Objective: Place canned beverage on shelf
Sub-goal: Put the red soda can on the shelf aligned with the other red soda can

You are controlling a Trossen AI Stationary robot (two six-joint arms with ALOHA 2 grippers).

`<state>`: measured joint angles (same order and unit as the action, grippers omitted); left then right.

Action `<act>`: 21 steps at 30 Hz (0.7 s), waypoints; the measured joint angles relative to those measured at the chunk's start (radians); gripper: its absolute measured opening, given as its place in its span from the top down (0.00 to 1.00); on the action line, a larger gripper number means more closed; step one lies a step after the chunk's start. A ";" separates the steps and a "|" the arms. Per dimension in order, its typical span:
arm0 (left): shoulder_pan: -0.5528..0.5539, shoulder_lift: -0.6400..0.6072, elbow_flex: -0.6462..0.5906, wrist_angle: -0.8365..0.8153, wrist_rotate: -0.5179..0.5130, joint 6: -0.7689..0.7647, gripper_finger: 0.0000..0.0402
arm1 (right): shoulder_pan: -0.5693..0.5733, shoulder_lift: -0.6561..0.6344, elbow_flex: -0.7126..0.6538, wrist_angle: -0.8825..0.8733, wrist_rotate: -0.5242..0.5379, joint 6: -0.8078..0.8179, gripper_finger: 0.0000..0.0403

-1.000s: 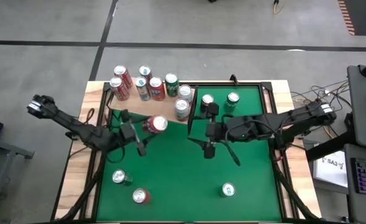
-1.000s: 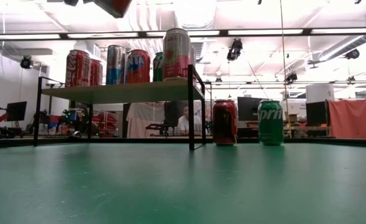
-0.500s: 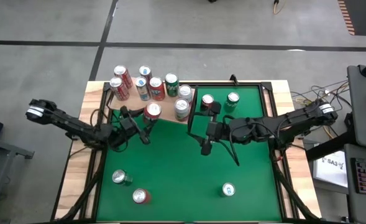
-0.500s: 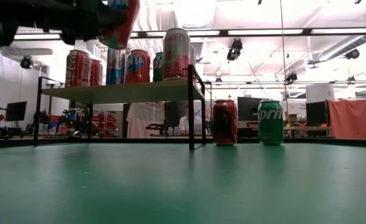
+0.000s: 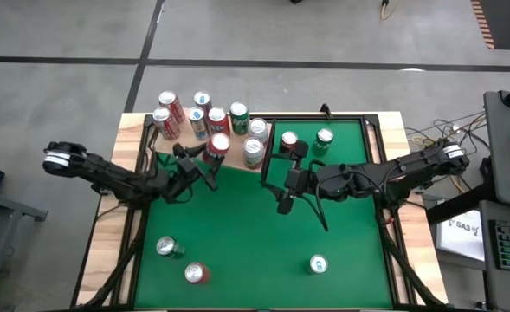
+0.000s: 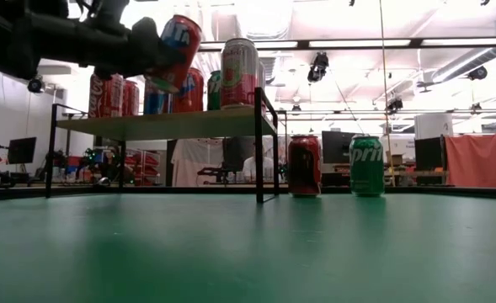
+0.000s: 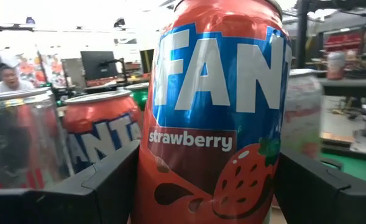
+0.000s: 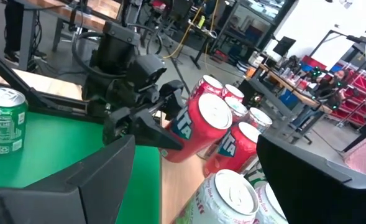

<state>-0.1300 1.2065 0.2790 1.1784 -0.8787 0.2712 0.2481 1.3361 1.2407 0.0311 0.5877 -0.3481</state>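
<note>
High view: the left gripper is clamping a red strawberry soda can over the pale wood-grain shelf, beside cans already standing there; the right gripper is waiting with jaws apart. Low view: the can is tilting above the shelf board, not yet set down. Left wrist view: can sitting between the fingers.

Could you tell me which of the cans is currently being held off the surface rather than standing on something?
The red strawberry Fanta can, gripped tilted in the left pincer over the shelf; every other can stands on the shelf or table.
</note>
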 joint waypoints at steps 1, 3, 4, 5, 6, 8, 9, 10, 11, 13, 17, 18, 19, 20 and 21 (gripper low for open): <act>0.007 0.008 0.000 0.014 -0.001 0.000 0.28 | 0.000 0.000 0.000 0.000 0.000 -0.002 0.19; 0.018 0.024 0.000 0.042 -0.002 -0.001 0.28 | -0.003 0.000 -0.001 0.000 0.000 -0.004 0.19; 0.023 0.032 0.000 0.052 -0.002 0.000 0.28 | -0.004 0.000 -0.001 -0.002 0.000 -0.003 0.19; 0.027 0.039 0.000 0.056 -0.002 -0.001 0.28 | -0.005 0.000 -0.001 -0.003 0.000 -0.003 0.19; 0.031 0.046 0.000 0.058 -0.003 -0.001 0.28 | -0.006 0.000 -0.001 -0.003 0.001 -0.003 0.19; 0.039 0.058 0.000 0.061 -0.003 -0.001 0.28 | -0.007 0.000 -0.003 -0.004 0.011 -0.003 0.19; 0.043 0.063 0.000 0.065 -0.003 -0.001 0.28 | -0.007 0.000 -0.003 -0.004 0.017 -0.004 0.19; 0.046 0.068 0.000 0.070 -0.004 -0.001 0.28 | -0.007 0.000 -0.004 -0.005 0.018 -0.004 0.19; 0.049 0.074 0.000 0.074 -0.004 -0.001 0.28 | -0.007 0.000 -0.006 -0.005 0.018 -0.003 0.19; 0.052 0.086 0.000 0.088 -0.005 -0.001 0.28 | -0.007 0.000 -0.006 -0.005 0.018 -0.004 0.19; 0.053 0.108 0.000 0.116 -0.013 0.000 0.28 | -0.007 0.000 -0.008 -0.004 0.018 -0.003 0.19; 0.054 0.114 0.000 0.117 -0.019 0.000 0.28 | -0.008 0.000 -0.009 -0.005 0.018 -0.003 0.19; 0.054 0.120 0.000 0.116 -0.027 0.000 0.28 | -0.009 0.000 -0.009 -0.006 0.018 -0.003 0.19; 0.054 0.126 0.000 0.116 -0.035 -0.001 0.28 | -0.009 0.000 -0.009 -0.007 0.018 -0.003 0.19; 0.054 0.131 0.000 0.116 -0.037 -0.001 0.28 | -0.011 0.000 -0.010 -0.007 0.018 -0.003 0.19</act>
<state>-0.0757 1.3375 0.2787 1.2945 -0.9157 0.2703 0.2376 1.3365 1.2307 0.0242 0.6055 -0.3511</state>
